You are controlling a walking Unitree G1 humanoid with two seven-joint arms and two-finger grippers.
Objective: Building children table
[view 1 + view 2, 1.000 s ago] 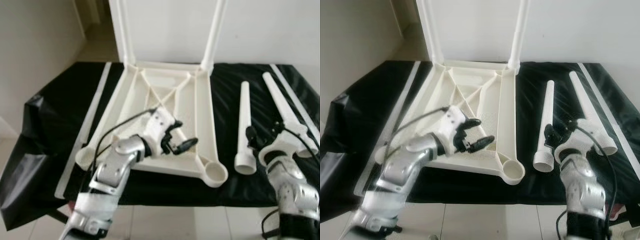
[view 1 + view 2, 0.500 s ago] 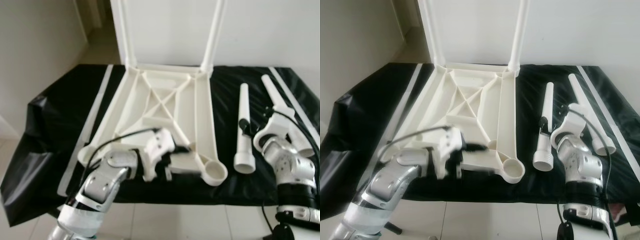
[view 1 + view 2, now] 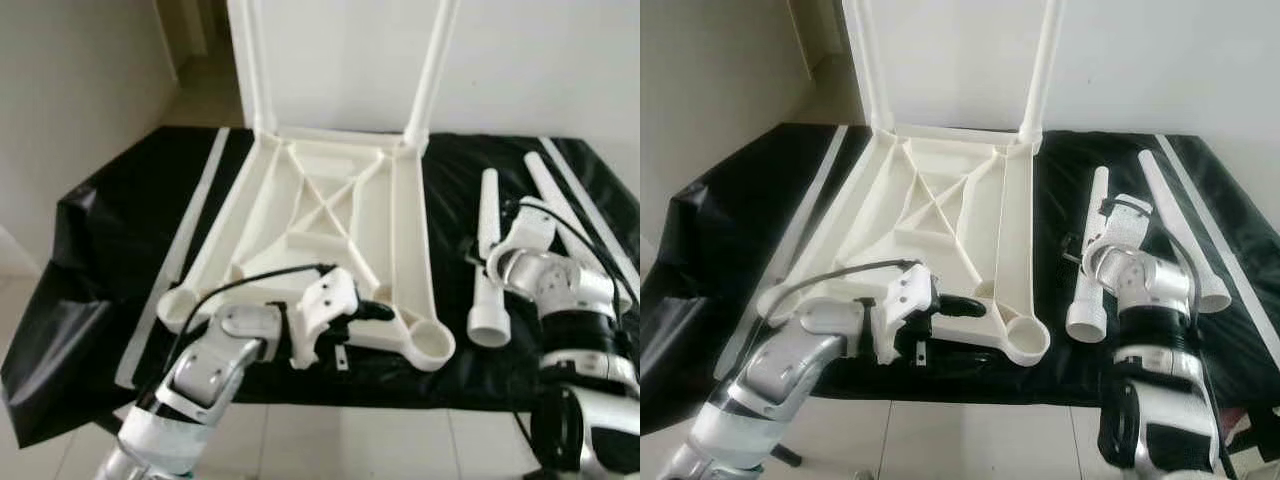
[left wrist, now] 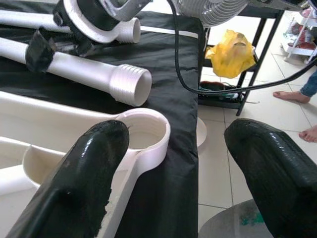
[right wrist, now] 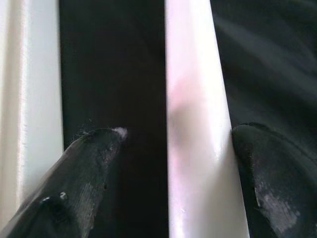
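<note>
A white table top [image 3: 330, 215] lies upside down on the black-covered table. Two legs [image 3: 436, 60] stand upright in its far corners. Its near right socket [image 3: 433, 345] holds nothing. Two loose white legs lie to the right, the nearer leg [image 3: 1095, 200] and the farther leg [image 3: 1168, 195]. My left gripper [image 4: 183, 163] is open at the top's near edge, one finger [image 4: 84, 168] over the frame beside that socket, the other past the table edge. My right gripper [image 5: 183, 148] is open and straddles the nearer leg [image 5: 198, 124].
White strips [image 3: 185, 230] lie on the black cover [image 3: 100, 250] along both sides. Tiled floor runs before the table. In the left wrist view, a black rack with a yellow bag [image 4: 233, 49] stands beyond the table, and a person's bare feet [image 4: 297, 95] are on the floor.
My left gripper has moved from above the table top's frame to its near edge. My right arm has swung inward, bringing its gripper over the nearer loose leg.
</note>
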